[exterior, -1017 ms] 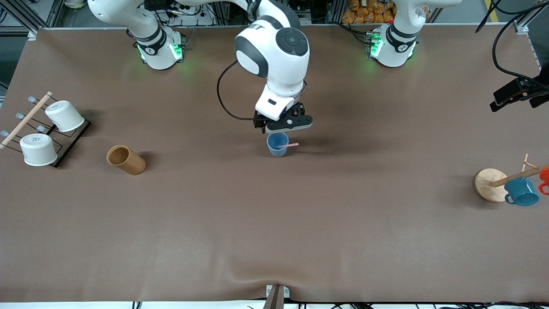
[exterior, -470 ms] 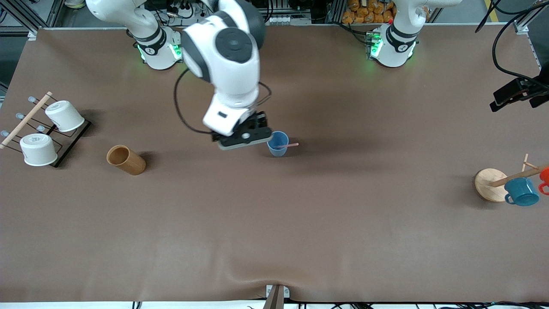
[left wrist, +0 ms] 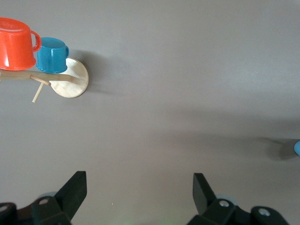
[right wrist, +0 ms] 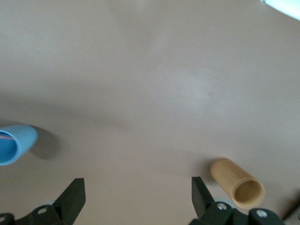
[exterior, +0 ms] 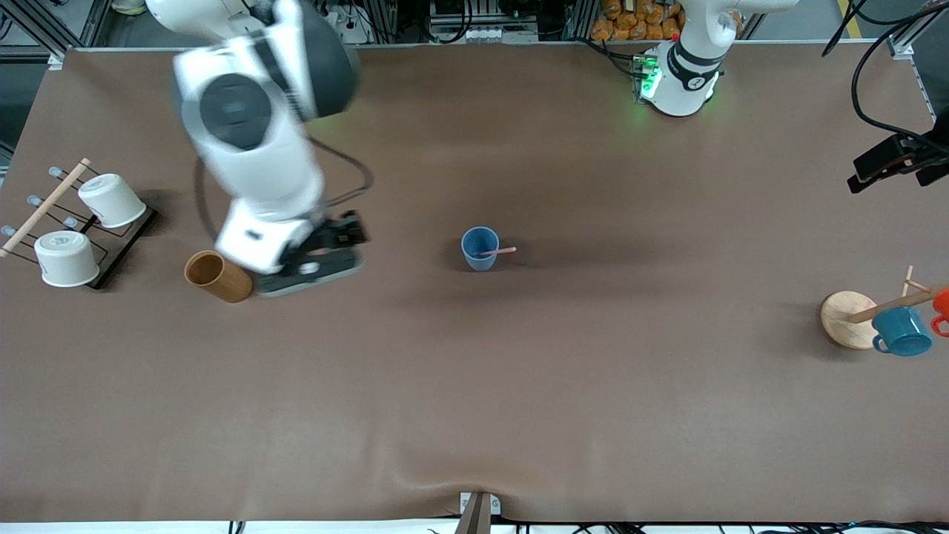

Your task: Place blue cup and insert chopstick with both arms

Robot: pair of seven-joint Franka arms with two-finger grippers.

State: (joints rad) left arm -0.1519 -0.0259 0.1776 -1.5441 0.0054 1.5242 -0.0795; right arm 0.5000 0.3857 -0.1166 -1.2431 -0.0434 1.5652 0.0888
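The blue cup (exterior: 480, 248) stands upright mid-table with the pale-pink chopstick (exterior: 504, 251) leaning in it, one end over the rim. My right gripper (exterior: 319, 258) is open and empty, over the table between the cup and a brown wooden holder. Its wrist view shows the gripper (right wrist: 137, 197) with the jaws wide apart, and the cup (right wrist: 16, 143) off to one side. My left gripper (left wrist: 139, 194) is open and empty above bare table; it is at the right edge of the front view, and the arm waits. The cup's edge (left wrist: 297, 148) just shows in the left wrist view.
The brown wooden holder (exterior: 217, 277) stands upright beside my right gripper, also in the right wrist view (right wrist: 236, 183). A rack (exterior: 126, 245) with two white cups is at the right arm's end. A mug tree (exterior: 849, 319) with a teal mug (exterior: 901, 331) is at the left arm's end.
My right gripper has swung away from above the cup toward the right arm's end, up to the brown holder. The cup and the chopstick have stayed in place.
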